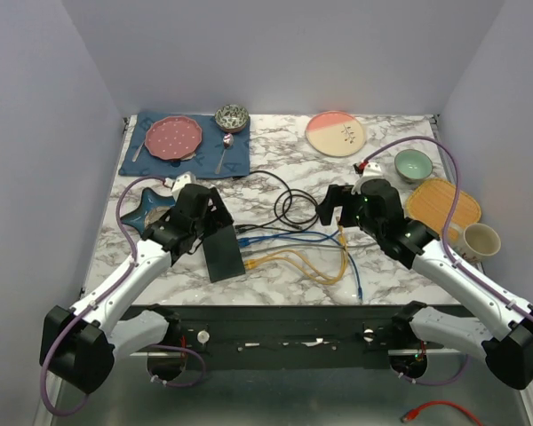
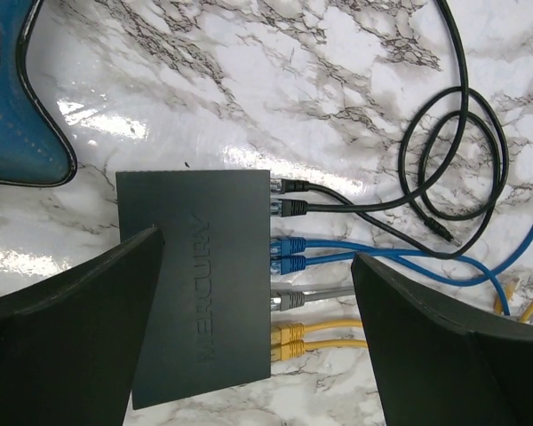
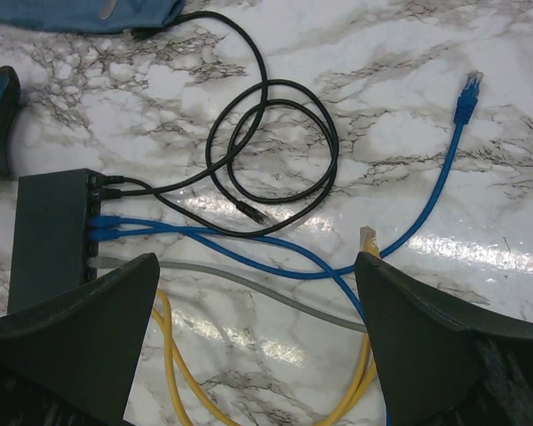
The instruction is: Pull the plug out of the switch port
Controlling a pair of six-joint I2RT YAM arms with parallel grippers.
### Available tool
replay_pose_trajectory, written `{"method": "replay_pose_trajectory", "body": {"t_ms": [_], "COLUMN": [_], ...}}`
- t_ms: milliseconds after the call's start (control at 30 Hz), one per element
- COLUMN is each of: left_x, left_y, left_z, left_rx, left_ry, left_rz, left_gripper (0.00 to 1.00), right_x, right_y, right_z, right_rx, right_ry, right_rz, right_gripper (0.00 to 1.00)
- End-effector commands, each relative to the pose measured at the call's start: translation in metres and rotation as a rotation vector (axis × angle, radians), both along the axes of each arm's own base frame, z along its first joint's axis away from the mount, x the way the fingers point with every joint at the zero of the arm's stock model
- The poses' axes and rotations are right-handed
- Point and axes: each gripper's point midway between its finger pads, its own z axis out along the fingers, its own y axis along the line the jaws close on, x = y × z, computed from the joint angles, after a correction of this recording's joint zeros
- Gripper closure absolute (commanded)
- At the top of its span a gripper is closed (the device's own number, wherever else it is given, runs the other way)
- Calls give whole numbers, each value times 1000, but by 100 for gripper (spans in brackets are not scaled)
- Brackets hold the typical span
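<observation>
Showing the marble bench from above, with two arms reaching in from its near edge. The left hand hangs over the switch, its two fingers spread wide and holding nothing. One finger overlaps the left part of the box and the other stands over the cables to its right; neither finger touches anything. The right hand is likewise wide open and empty, poised above the cables to the right of the switch. The switch, a flat black box, lies left of centre on the bench, near a blue star-shaped object. Along its cable-side edge sit the plugs: two black, two blue, one grey and two yellow, all seated in sockets. The black cable forms a loop. A loose blue connector and a loose yellow connector lie free on the marble.
</observation>
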Motion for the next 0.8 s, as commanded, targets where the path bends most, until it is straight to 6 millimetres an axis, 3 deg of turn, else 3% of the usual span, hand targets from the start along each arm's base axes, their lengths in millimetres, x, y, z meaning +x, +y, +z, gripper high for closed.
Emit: {"method": "replay_pose_trajectory", "body": {"t_ms": [0,100,200,300,467,500,633,767], "left_x": [-9,-18,-28,-43,-73,-76,-96,-109], "left_y": [-8,-14,-17,-23,-30,-29,-14,5], "left_z": [9,12,6,-9,-38,-42,-69,-84], "left_rx": [-24,-31,-27,7,40,33,79,129], "left_ry": [-54,-83,-80,-24,47,58,143,202], "left_rz": [-51,-80,-78,-81,-98,-77,-33,29], "left_gripper": [1,1,1,1,10,11,18,30], "right_x": [-4,-14,-10,-2,5,8,20,36], "right_y": [21,39,41,43,53,54,58,61], "right_z": [16,23,15,-3,-44,-59,-85,-99], "right_rx": [80,105,84,55,33,21,-10,-35], "right_ry": [-44,-41,-21,36,172,212,285,314], "right_rz": [97,221,227,201,178,162,115,60], "right_gripper": [0,0,0,2,7,7,10,28]}}
